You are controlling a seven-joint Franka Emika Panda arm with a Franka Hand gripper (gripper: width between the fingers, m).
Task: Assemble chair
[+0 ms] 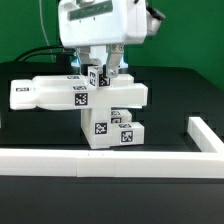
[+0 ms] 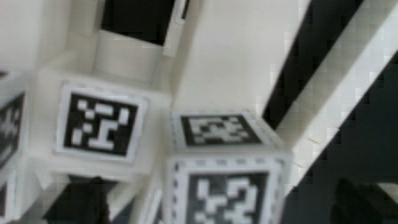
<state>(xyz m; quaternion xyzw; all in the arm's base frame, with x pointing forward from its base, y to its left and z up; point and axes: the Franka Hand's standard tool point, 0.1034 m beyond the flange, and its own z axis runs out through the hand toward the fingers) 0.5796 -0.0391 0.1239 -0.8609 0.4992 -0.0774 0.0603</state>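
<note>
The chair (image 1: 85, 96) is a partly joined cluster of matte white tagged pieces in the middle of the black table. Long blocky pieces lie across a stack of tagged blocks (image 1: 112, 130). My gripper (image 1: 102, 74) hangs straight over this cluster, its jaws open around a small upright tagged chair piece (image 1: 97, 76) that touches the cluster's top. In the wrist view the tagged piece (image 2: 228, 195) sits between my dark fingers, with my gripper (image 2: 228, 208) around it. Another tagged block (image 2: 98, 125) lies beside it, and white bars run away behind. The view is blurred.
The long low white border rail (image 1: 100, 162) runs along the table's front and turns up at the exterior view's right (image 1: 205, 135). A green wall stands behind. Dark cables hang at the back on the exterior view's left.
</note>
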